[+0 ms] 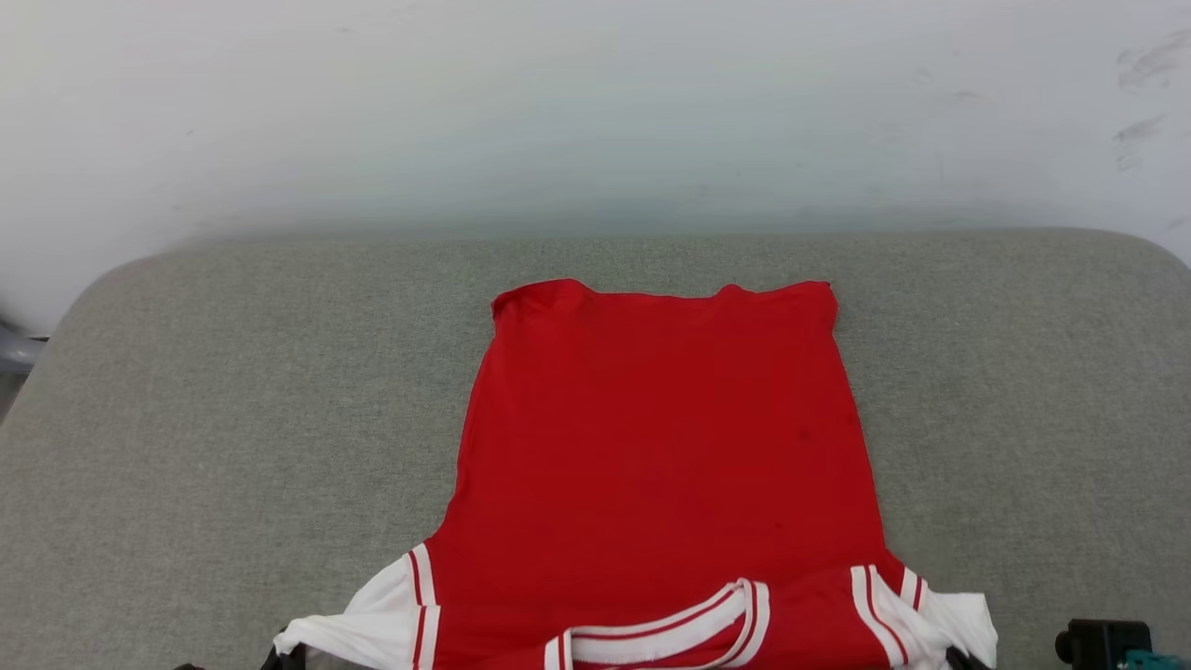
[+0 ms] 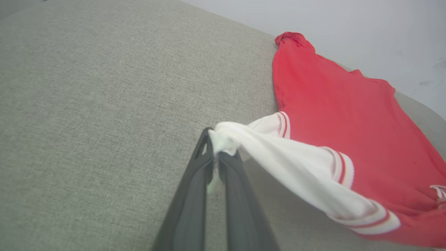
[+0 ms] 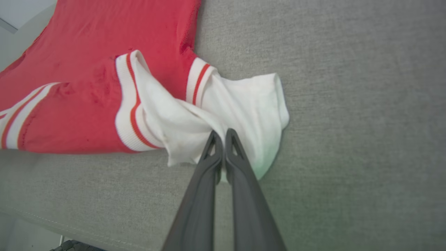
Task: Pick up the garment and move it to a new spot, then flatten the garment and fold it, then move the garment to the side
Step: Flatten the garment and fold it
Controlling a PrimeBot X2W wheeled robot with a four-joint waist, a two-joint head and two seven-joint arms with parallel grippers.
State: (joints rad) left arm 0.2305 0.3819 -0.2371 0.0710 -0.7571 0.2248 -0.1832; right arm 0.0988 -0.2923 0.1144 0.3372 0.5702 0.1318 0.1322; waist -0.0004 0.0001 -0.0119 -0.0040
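Held by both sleeves on the grey bench (image 1: 186, 419): the garment (image 1: 661, 447), red body spread flat across the middle and reaching down to the near edge. Clamped at the near left by the left gripper (image 2: 217, 153), fingers pressed together on a bunched white cuff, with the left sleeve (image 2: 296, 167) drawn out in a taut band, seemingly just clear of the upholstery. Nipped likewise at the near right by the right gripper (image 3: 223, 139), fingers closed on a fold of the right sleeve (image 3: 251, 104), crumpled against the bench surface. Gripped at the two outermost points, most likely to pull the shoulders apart and smooth the cloth before any fold; flattening apparently well along, folding not yet begun. Laid with the long axis running from near edge to far edge, squared to the bench: striped collar (image 1: 665, 633) toward the robot at the near edge, hem (image 1: 661, 290) pointing at the far edge and the pale wall (image 1: 595, 112) beyond. Hem corners slightly curled, well apart from the bench's far corners
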